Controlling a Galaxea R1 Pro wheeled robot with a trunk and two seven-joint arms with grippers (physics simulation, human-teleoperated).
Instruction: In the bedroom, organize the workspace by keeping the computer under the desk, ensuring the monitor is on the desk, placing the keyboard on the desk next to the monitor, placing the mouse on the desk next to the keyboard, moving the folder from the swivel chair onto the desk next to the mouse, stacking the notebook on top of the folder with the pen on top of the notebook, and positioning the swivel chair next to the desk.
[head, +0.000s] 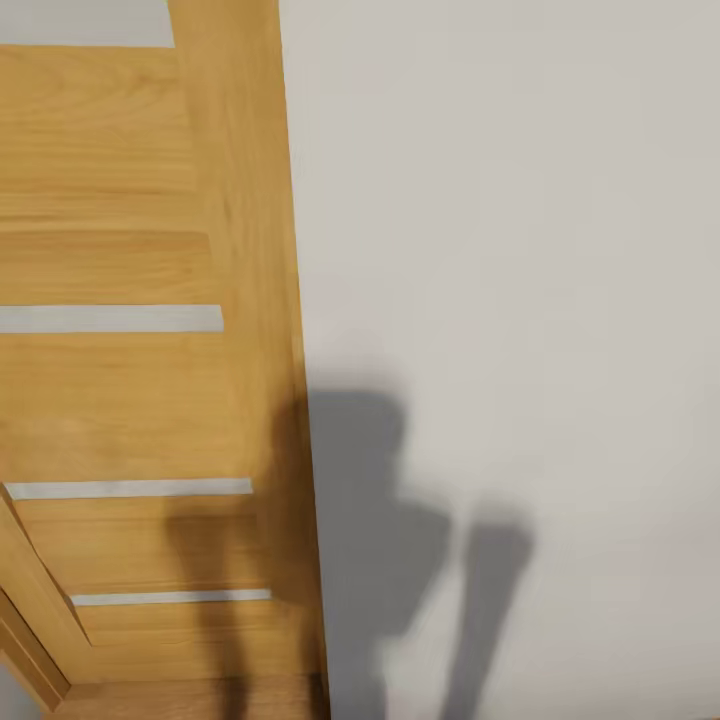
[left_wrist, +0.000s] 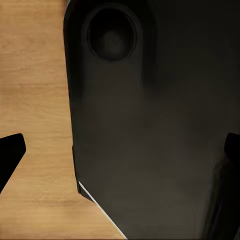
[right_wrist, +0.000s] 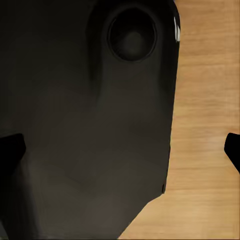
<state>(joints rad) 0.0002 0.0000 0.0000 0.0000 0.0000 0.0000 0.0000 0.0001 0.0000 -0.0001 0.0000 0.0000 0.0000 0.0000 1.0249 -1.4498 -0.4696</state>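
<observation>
Left gripper (left_wrist: 120, 155): in the left wrist view, two dark fingertips (left_wrist: 10, 152) enter from opposite edges of the picture, set wide apart. Nothing lies between them; the jaws stand spread and hold nothing. The arm points the gripper down at the robot's own base (left_wrist: 150, 125), a broad, dark, rounded housing with a round recess (left_wrist: 111, 36) near one end. Beside the housing runs a light wooden floor (left_wrist: 35, 100) with visible grain. A thin pale line marks the housing's lower edge.

Right gripper (right_wrist: 122, 152): in the right wrist view the arrangement mirrors the left. Its fingertips (right_wrist: 232, 150) show at opposite edges, well apart, with nothing gripped. This arm also aims down along the same dark base (right_wrist: 85, 125), which again shows a round recess (right_wrist: 132, 39), and wooden floor (right_wrist: 205, 125) lies beside it. The near fingertip on the dark side is hard to separate from the housing, so its outline is uncertain.

Head view: a light wooden door (head: 130, 380) with narrow horizontal grey inlays (head: 110, 318) stands at the left, tilted in the picture. A plain off-white wall (head: 520, 250) stands next to it. A soft grey shadow (head: 390, 540), probably the robot's own, falls across the lower wall and door edge.
</observation>
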